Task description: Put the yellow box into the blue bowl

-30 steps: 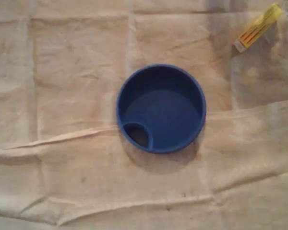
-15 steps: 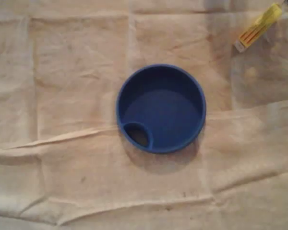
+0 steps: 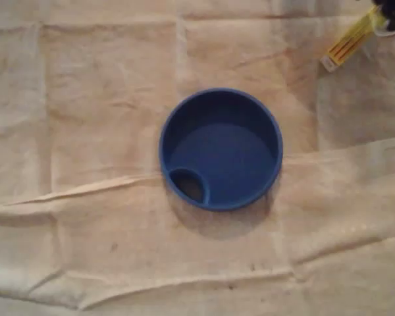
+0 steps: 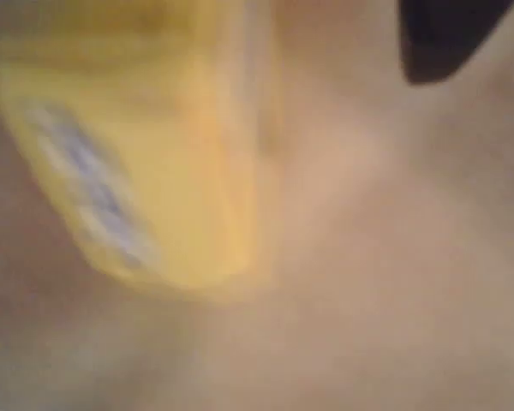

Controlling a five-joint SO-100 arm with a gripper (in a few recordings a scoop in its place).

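Overhead view: a round, deep-blue plastic bowl (image 3: 220, 149) sits at the centre of the creased cream cloth (image 3: 85, 105). Its main basin shows bare blue floor, and a small oval pocket (image 3: 189, 186) moulded at its lower-left rim looks dark inside. The long yellow cardboard box (image 3: 350, 43) lies aslant on the cloth in the upper-right corner, well apart from the bowl. I see my dark gripper (image 3: 390, 14) at the box's upper end. Wrist view: the box, blurred, fills the upper left; one dark finger (image 4: 445, 38) stands clear to its right. Whether the jaws are clenched I cannot tell.
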